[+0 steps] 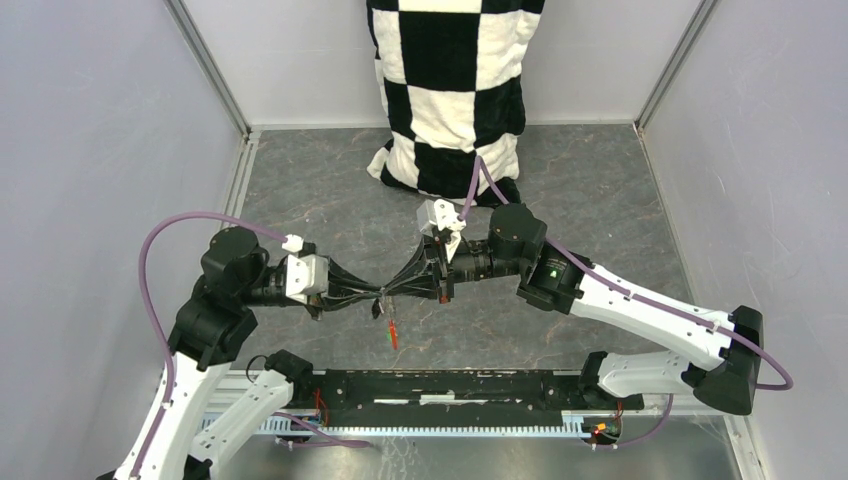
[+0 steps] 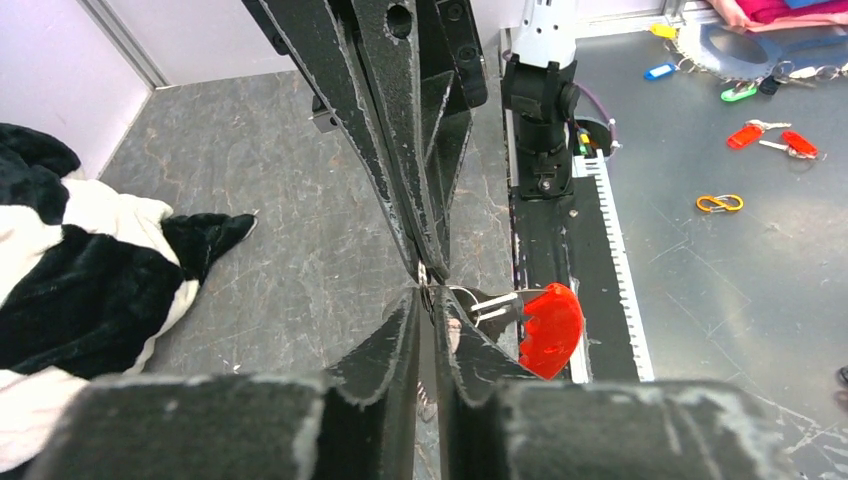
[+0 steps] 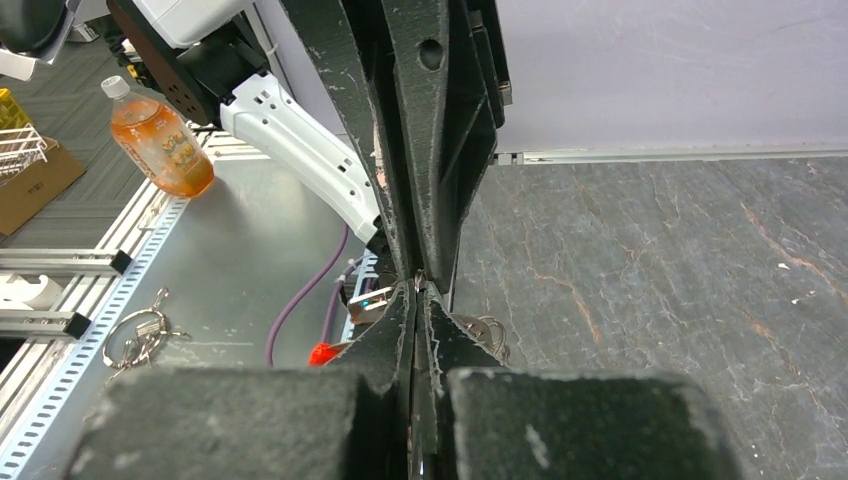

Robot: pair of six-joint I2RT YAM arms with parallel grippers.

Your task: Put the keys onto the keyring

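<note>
Left gripper (image 2: 426,298) pinches the keyring (image 2: 548,328) mid-frame; right gripper (image 3: 418,290), fingers pressed together, meets it tip to tip. The wire looks light, stiff and slippery: grip the rim.

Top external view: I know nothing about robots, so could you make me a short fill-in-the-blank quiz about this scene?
The left gripper and right gripper meet ____ to tip above the table.
The keyring hanging at their tips carries a ____ plastic tag.
The cloth at the back is checkered black and ____.
Each arm trails a ____ cable.
Missing words: tip; red; white; purple.
</note>
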